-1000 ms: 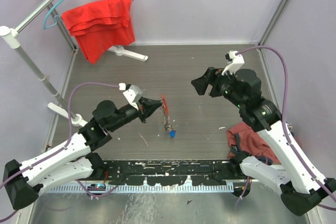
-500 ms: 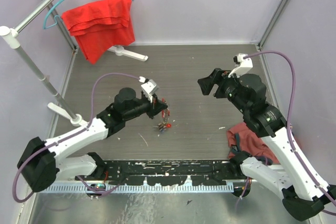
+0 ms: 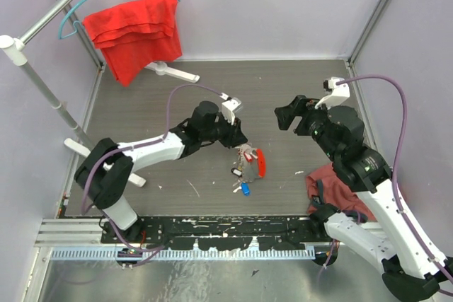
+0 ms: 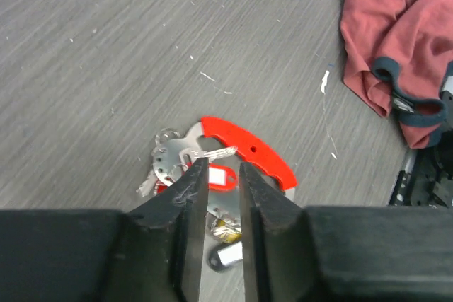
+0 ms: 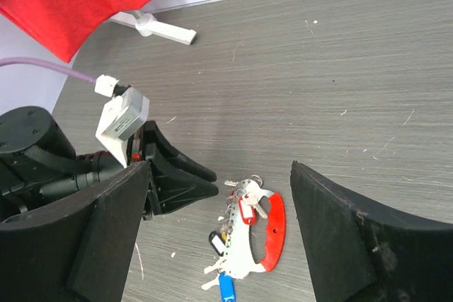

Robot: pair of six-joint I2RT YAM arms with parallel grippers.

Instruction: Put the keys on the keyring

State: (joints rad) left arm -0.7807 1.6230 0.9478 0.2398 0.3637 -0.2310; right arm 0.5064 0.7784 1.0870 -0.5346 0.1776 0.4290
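Observation:
The keyring (image 3: 260,163), a silver arc with a red grip, lies flat on the grey table. The keys (image 3: 243,167) are bunched on it, with red, black and blue tags. My left gripper (image 3: 237,136) hovers just left of and above it, jaws a narrow gap apart with nothing between them. In the left wrist view the gripper (image 4: 223,165) looks down on the keyring (image 4: 248,148) and a red-tagged key (image 4: 219,177). My right gripper (image 3: 287,114) hangs wide open up and to the right. Its wrist view (image 5: 219,166) shows the keyring (image 5: 274,235) and keys (image 5: 244,210) below.
A maroon cloth (image 3: 333,185) lies by the right arm's base. A red cloth (image 3: 134,30) hangs on a hanger at the back left, on a white rack (image 3: 42,83) whose foot (image 3: 170,71) rests on the table. A black rail (image 3: 226,231) runs along the front edge.
My left arm moved right and down with the keyring, then its jaws parted and the keyring and keys now lie flat on the table. My right gripper drifted slightly right.

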